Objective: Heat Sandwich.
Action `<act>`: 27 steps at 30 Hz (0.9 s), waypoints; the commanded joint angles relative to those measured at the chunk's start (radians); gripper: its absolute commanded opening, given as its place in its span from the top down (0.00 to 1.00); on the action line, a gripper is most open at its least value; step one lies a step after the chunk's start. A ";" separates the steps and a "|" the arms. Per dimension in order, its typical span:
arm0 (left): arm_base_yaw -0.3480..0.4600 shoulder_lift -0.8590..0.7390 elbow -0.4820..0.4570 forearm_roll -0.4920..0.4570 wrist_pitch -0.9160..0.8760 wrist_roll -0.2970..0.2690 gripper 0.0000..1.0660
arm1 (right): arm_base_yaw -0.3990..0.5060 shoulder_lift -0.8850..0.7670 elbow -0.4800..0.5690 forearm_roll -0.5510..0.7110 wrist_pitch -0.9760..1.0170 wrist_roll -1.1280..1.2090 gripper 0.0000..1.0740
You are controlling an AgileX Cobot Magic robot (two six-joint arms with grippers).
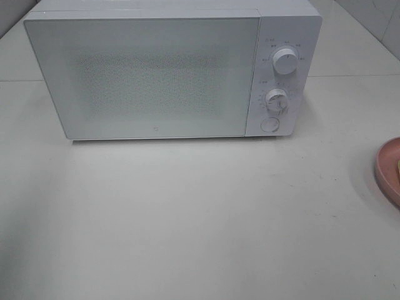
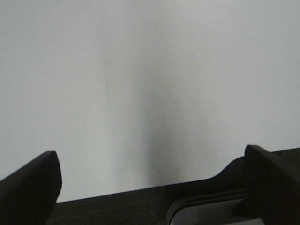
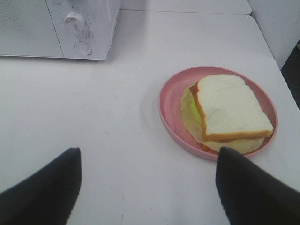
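1. One white microwave (image 1: 150,75) at the back of the pale surface (image 1: 187,219), door shut.
2. On its right-hand panel: two round dials, upper (image 1: 285,62) and lower (image 1: 275,99), plus one round button (image 1: 270,124) beneath them.
3. One round pink plate (image 3: 168,105) near the surface's right edge, well apart from the microwave; only a sliver of its rim inside the high view's right border.
4. One sandwich (image 3: 225,110) lying flat in the plate: pale bread slice on top, yellow-green filling showing along one side, a thin reddish layer at the crust edge.
5. Left hand (image 2: 150,187): two dark fingers spread wide, nothing between them, over bare surface near its dark edge.
6. Right hand (image 3: 150,187): two dark fingers (image 3: 47,187) set well apart, gripping nothing, above the surface just short of the plate, touching neither plate nor sandwich.
7. Neither hand visible from the high camera.
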 commanded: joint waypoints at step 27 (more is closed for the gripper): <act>0.003 -0.287 0.256 -0.049 -0.123 0.094 0.08 | -0.008 -0.027 0.001 -0.005 -0.004 -0.003 0.29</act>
